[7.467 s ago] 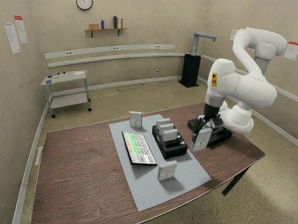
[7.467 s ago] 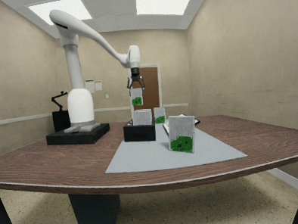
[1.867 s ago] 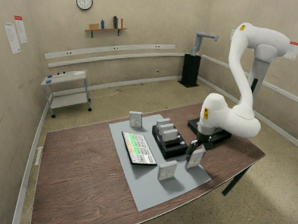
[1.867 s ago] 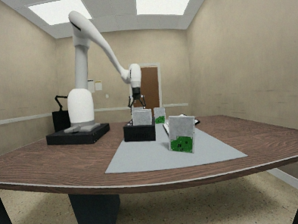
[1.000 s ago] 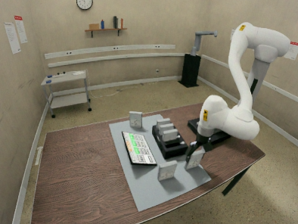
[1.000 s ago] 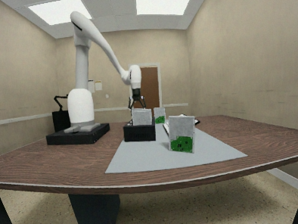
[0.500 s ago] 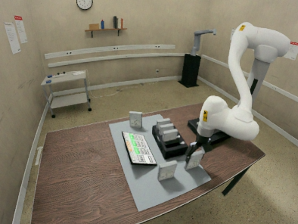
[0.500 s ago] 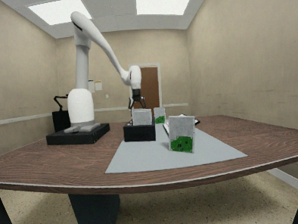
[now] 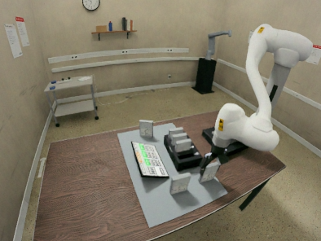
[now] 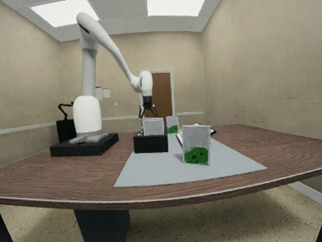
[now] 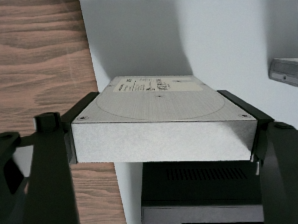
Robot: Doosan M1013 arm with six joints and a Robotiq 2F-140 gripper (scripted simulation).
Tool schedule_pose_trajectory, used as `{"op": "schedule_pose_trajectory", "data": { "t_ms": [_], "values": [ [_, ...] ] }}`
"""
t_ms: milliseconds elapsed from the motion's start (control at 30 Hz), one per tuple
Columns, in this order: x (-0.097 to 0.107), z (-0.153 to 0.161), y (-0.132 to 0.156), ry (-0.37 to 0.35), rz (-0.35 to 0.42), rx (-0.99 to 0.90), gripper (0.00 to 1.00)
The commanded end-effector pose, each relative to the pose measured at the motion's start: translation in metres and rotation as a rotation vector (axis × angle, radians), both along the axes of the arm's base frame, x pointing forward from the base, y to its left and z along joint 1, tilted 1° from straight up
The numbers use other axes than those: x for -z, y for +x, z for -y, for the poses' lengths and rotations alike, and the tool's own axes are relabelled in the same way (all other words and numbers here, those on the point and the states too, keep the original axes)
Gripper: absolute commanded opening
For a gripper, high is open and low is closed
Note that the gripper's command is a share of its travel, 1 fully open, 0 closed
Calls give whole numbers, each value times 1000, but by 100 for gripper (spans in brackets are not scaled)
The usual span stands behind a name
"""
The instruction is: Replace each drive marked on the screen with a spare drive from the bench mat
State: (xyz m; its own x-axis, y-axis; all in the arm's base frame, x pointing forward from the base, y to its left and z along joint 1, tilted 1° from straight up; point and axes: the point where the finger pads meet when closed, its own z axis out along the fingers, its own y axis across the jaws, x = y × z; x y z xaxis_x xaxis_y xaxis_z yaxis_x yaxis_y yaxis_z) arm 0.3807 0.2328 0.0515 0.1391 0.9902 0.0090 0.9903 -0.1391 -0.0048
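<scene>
Closest to me, in the wrist view, my gripper (image 11: 158, 105) is clamped across the narrow sides of a drive (image 11: 161, 107), jaws held fairly wide by the drive's body, label face turned up toward the camera and the mat (image 11: 220, 40) beyond it. From above, that held drive (image 9: 209, 172) hangs near the mat's edge on the arm's side, just past the end of the dock (image 9: 183, 156); I cannot tell whether its lower edge touches the mat or sits a little above it. Next out, another drive (image 9: 180, 183) stands upright on the mat close beside it, then the screen (image 9: 149, 159) lying flat with green and light cells, too small for me to read which bay is marked. The dock holds three drives (image 9: 179, 139) in a row, and its nearest bay looks open. Farthest off, a third loose drive (image 9: 146, 128) stands at the mat's far edge. My worries from here: if this is the pulled drive and I let go while it is tilted or partly over the wood, it may topple or land off the mat. Swinging sideways could clip the upright neighbour or nudge the dock off flat. If instead it is a spare, seating it reversed or connector end up would fail the task, and touching a second bay during rebuild would too.
</scene>
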Motion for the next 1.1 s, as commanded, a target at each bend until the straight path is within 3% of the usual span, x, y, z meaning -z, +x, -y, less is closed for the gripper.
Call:
{"op": "schedule_pose_trajectory", "data": {
  "t_ms": [0,233,267,1067],
  "values": [
    [0,0,0,1,1,0,10],
    [0,0,0,1,1,0,10],
    [0,0,0,1,1,0,89],
    [0,0,0,1,1,0,89]
  ]
}}
